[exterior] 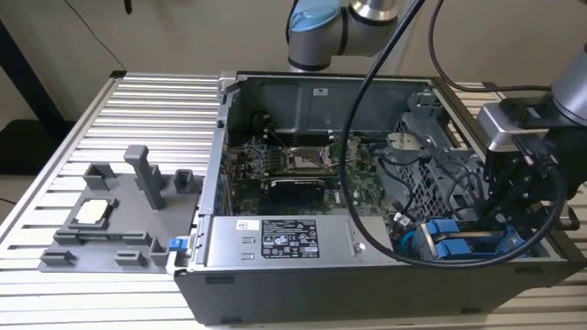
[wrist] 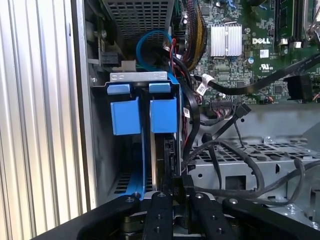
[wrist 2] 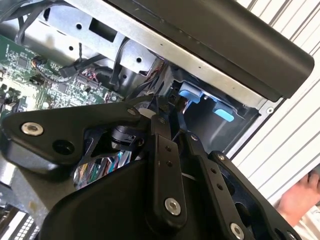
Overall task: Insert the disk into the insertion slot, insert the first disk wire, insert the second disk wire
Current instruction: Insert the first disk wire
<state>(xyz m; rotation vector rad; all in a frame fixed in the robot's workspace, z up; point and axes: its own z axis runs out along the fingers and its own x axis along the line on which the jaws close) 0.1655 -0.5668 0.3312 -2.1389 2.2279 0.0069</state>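
On the slatted table point(exterior: 137, 89), at the left of the exterior view, a grey fixture tray point(exterior: 110, 227) is seen. The open computer case point(exterior: 367, 295) is set at centre, with the power-supply box point(exterior: 275, 240) along its near wall and the green board point(exterior: 303, 172) behind. Toward the lower right, the disk point(exterior: 458, 246) is found seated in the insertion slot point(wrist: 122, 182) with its blue carrier tabs side by side, so the first step is judged done. The hand point(exterior: 495, 213) is held just beside it, clenched on what appears to be a small black plug point(wrist: 177, 181) near the disk's exposed edge. A wire insertion is judged to be in hand; which of the two cannot be told. Square alignment of the plug and a straight, gentle push would seem called for, with the loose black cables point(wrist: 235, 150) kept aside.
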